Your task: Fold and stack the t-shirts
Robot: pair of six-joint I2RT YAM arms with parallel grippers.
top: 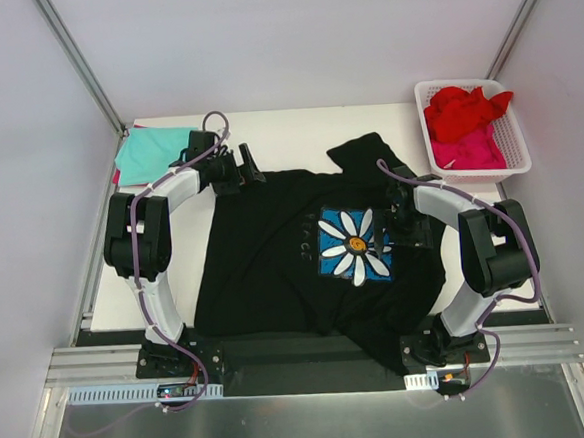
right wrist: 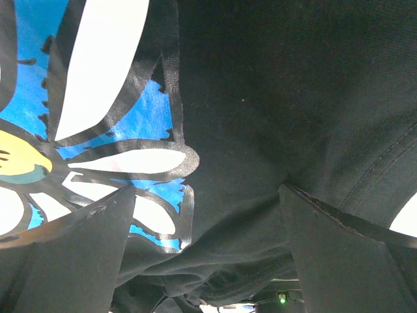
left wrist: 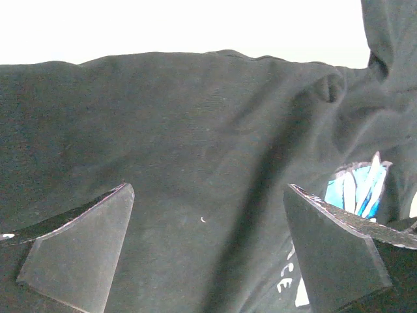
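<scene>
A large black t-shirt (top: 266, 271) lies spread face up across the table, its white-and-blue flower print (top: 354, 245) right of centre. My left gripper (top: 249, 172) hovers open over the shirt's far left corner. In the left wrist view only black cloth (left wrist: 195, 117) shows between the wide-apart fingers (left wrist: 85, 254). My right gripper (top: 401, 226) stands open just right of the print. The right wrist view has the flower print (right wrist: 111, 98) at left and rumpled black cloth (right wrist: 273, 98) between the jaws. A teal t-shirt (top: 152, 154) lies folded at the back left.
A white slotted basket (top: 522, 143) at the back right holds a red t-shirt (top: 465, 112) and a pink one (top: 473, 151). A pink edge (top: 117, 176) peeks from under the teal shirt. The black shirt's near sleeve hangs over the table's near edge between the arm bases.
</scene>
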